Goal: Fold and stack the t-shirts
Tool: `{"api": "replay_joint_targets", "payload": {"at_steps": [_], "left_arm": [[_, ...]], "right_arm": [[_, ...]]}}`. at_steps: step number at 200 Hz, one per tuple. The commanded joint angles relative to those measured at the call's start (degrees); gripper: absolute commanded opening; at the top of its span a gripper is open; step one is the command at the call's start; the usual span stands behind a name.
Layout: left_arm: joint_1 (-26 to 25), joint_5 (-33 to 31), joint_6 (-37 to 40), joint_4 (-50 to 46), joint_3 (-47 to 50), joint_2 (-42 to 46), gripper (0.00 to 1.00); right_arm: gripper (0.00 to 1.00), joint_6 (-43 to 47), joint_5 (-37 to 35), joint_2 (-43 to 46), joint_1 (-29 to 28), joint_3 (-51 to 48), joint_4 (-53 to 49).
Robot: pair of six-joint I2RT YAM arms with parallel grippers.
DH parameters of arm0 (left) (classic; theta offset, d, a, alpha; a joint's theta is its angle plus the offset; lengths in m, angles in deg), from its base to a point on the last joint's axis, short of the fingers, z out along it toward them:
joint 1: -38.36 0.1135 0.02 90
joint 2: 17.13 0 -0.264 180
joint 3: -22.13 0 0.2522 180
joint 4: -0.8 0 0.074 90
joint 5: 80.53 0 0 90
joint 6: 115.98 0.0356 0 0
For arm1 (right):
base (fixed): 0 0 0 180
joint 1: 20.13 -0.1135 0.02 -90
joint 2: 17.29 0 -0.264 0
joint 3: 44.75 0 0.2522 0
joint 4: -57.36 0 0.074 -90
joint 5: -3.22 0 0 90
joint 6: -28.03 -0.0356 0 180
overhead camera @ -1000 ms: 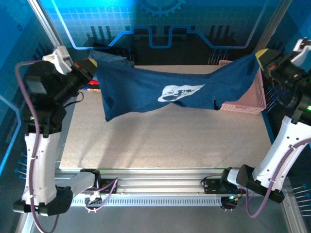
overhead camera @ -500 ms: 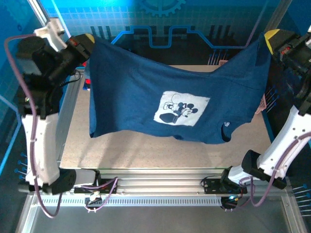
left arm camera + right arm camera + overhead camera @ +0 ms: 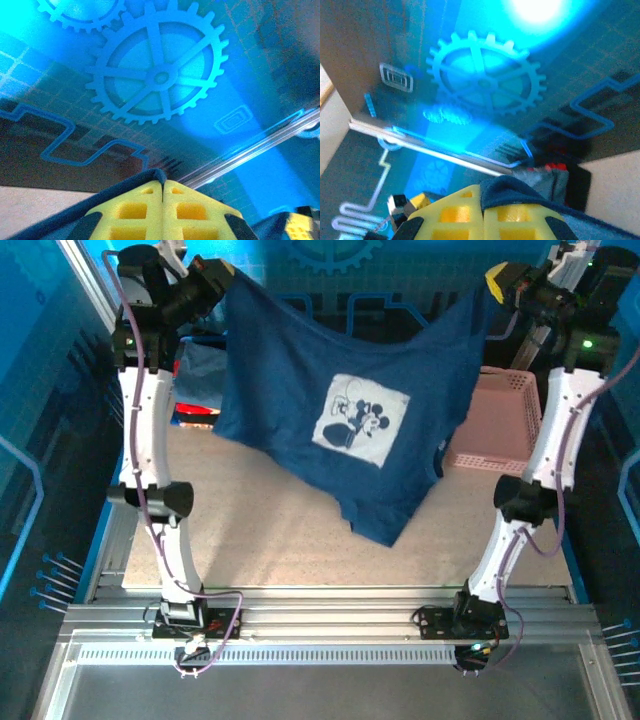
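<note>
Clamped tight in the left gripper (image 3: 215, 275): one top corner of the navy t-shirt (image 3: 340, 420). Clamped likewise in the right gripper (image 3: 505, 280): the other corner. Strung left to right between them, high over the table (image 3: 250, 540), print facing near, lowest fold drooping near the middle (touching or not, hard to tell). Likely next: lowering flat, long axis left to right, neither arm nearer.

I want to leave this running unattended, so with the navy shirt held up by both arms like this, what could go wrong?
1. The left end effector seems to pinch only an edge of the navy t-shirt; it could slip free.
2. The shirt hangs lopsided, one corner drooping low, so it may land bunched.
3. Its right side hangs near the pink basket and might snag.
</note>
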Motion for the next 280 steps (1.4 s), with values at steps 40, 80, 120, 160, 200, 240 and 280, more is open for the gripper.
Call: {"api": "replay_joint_targets", "payload": {"at_steps": [40, 80, 120, 160, 200, 240, 280], "left_arm": [[4.25, 4.35, -5.66, 14.99, -0.36, 0.88, 0.0], [7.11, 8.03, -6.38, 18.04, 0.8, 4.2, 0.0], [6.98, 15.27, 4.69, 14.58, 23.99, 15.98, 0.0], [6.41, 12.54, 16.3, 13.6, 72.87, 38.74, 0.0], [7.64, 2.06, 16.29, 10.29, 117.49, 60.25, 0.0], [8.29, -11.64, 8.28, 1.79, 132.17, 66.22, 0.26], [9.35, -21.51, 3.19, -11.41, 123.26, 64.72, 0.73]], "right_arm": [[0.0, -9.37, -2.85, 4.01, 2.42, 0.91, 22.75], [0.0, -5.93, -0.1, 7.7, 4.31, 0.36, 19.11], [0.0, 22.85, -0.52, 18.12, 1.47, -9.22, -17.19], [0.0, 29.75, -5.32, 48.49, 1.06, -75.3, -8.24], [0.0, 40.08, -6.69, 64.76, 7.27, -111.34, -15.2], [0.25, 43.84, -11.17, 71.57, 8.9, -127.77, -18.68], [0.66, 41.23, -18.26, 70.61, 9.02, -124.77, -24.47]]}}
